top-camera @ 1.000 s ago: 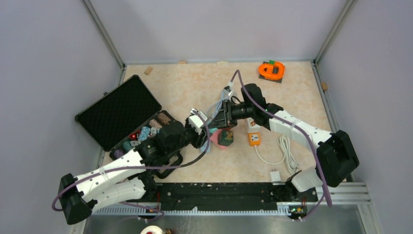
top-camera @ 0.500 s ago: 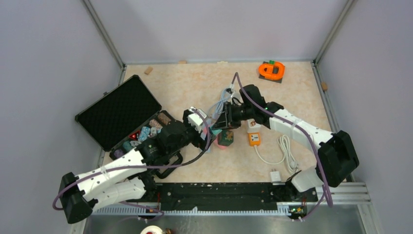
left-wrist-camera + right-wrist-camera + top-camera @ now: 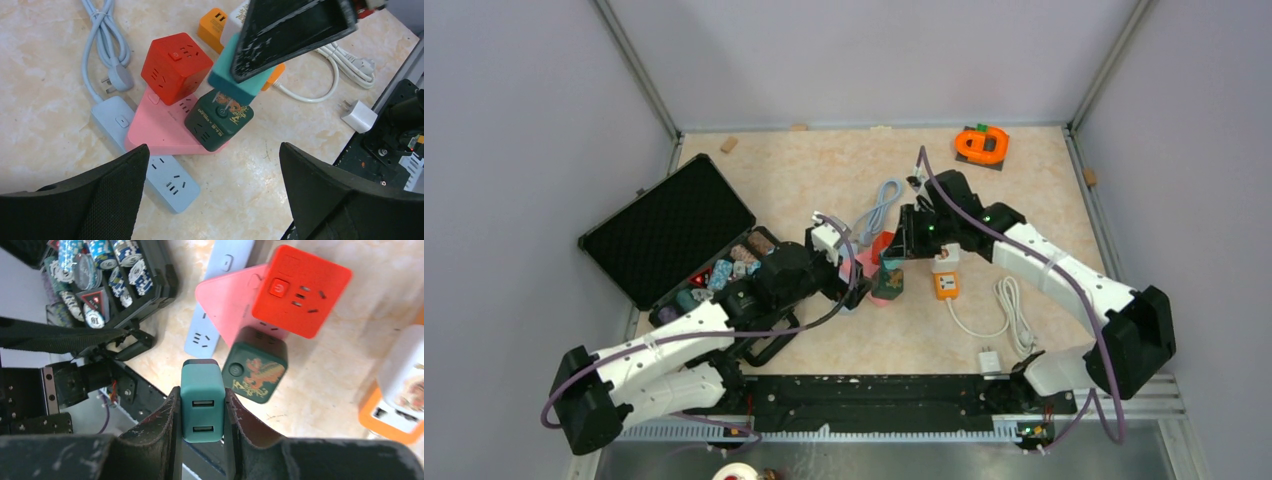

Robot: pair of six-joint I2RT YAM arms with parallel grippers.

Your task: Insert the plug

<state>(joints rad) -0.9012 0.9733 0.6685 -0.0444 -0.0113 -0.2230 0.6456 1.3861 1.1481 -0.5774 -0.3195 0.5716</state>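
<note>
Plug [image 3: 202, 402], teal, is clamped in the right gripper [image 3: 201, 390] above the green cube socket [image 3: 255, 371], near the middle of the tabletop [image 3: 804, 170]. Left gripper [image 3: 212, 150] is spread wide, nothing held. Beige marbled surface is enclosed by grey walls [image 3: 874, 60].

A boxy teal USB charger plug [image 3: 202, 400] with two USB ports on its back face is clamped in the right gripper [image 3: 202, 391]. Its metal prongs point down, still in the air above the top face of a dark green cube socket [image 3: 218, 120] that bears a gold dragon emblem. The prongs have not entered.
</note>
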